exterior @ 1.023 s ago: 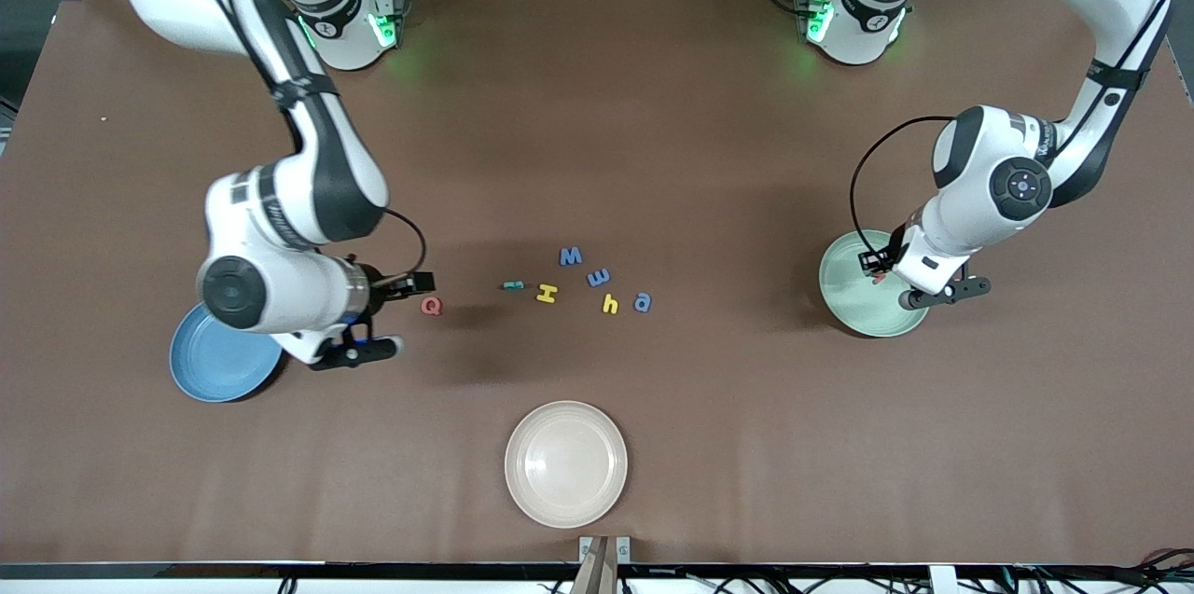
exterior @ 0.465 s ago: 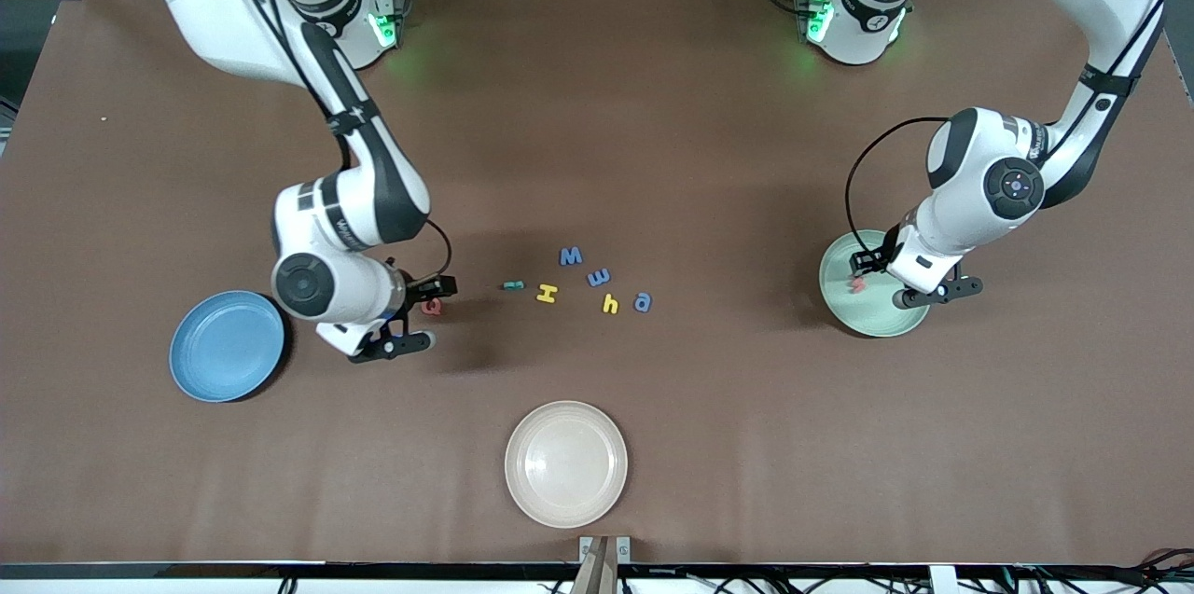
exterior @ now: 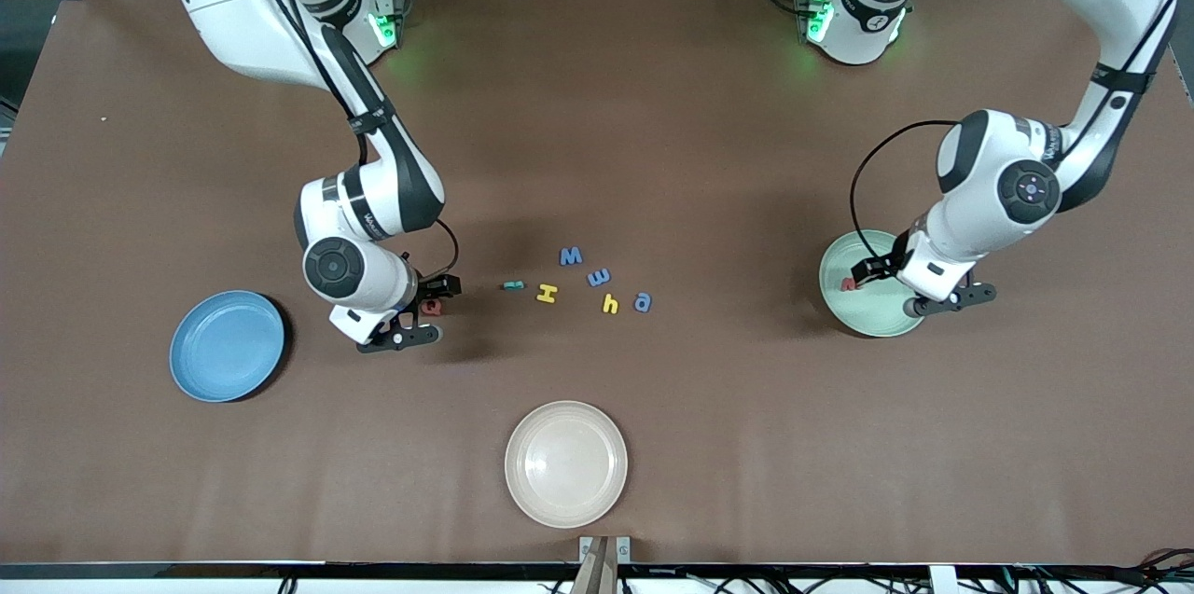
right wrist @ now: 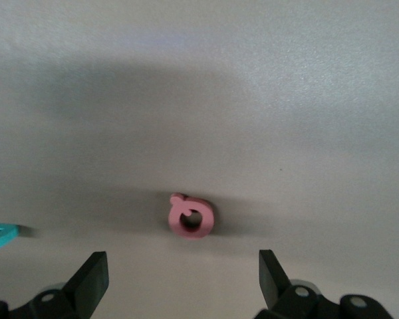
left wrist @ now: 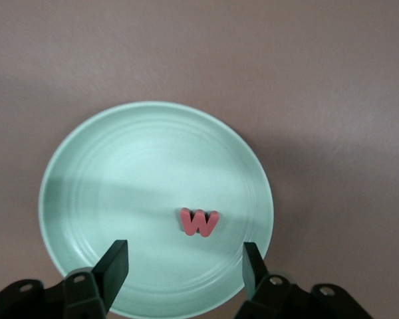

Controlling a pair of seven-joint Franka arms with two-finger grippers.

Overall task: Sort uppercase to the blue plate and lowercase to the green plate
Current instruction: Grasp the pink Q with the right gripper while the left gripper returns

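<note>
On the brown bench, the green plate toward the left arm's end holds the red w, lying free under the left tool, fingers spread. The right tool, fingers wide apart, hovers over the red Q; blue plate nearby.

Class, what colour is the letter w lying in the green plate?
Red w, clearest in the left wrist view.

Red w lies in green plate; blue plate bare
</note>
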